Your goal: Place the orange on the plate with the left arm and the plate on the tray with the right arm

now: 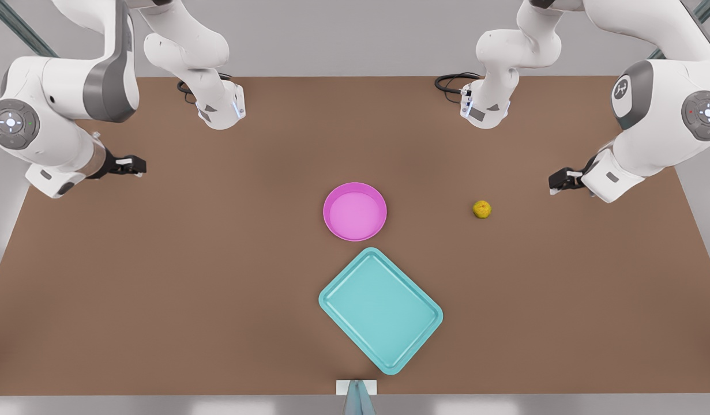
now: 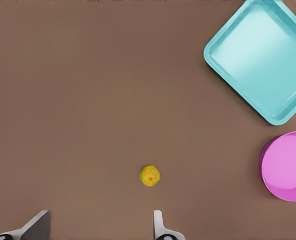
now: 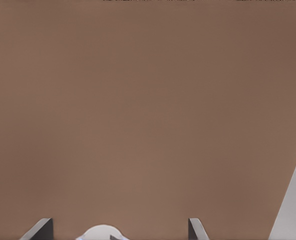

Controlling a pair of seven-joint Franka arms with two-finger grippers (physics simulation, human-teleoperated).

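Note:
The small yellow-orange orange [image 1: 481, 209] lies on the brown table, right of the plate in the front view. My left gripper [image 1: 555, 183] hovers a little to its right, open; in the left wrist view the orange [image 2: 149, 175] sits just ahead of the spread fingertips [image 2: 159, 226]. The magenta plate [image 1: 355, 211] [image 2: 287, 165] rests at mid-table with nothing in it. Just in front of it lies the teal tray [image 1: 380, 310] [image 2: 260, 55], turned diagonally. My right gripper [image 1: 136, 167] waits open over bare table at the front view's left, far from the plate.
The two arm bases [image 1: 219, 106] [image 1: 484, 106] stand at the table's back edge with black cables beside them. A small white and grey fixture [image 1: 356, 393] sits at the front edge. Wide bare table [image 3: 148, 120] lies under the right gripper.

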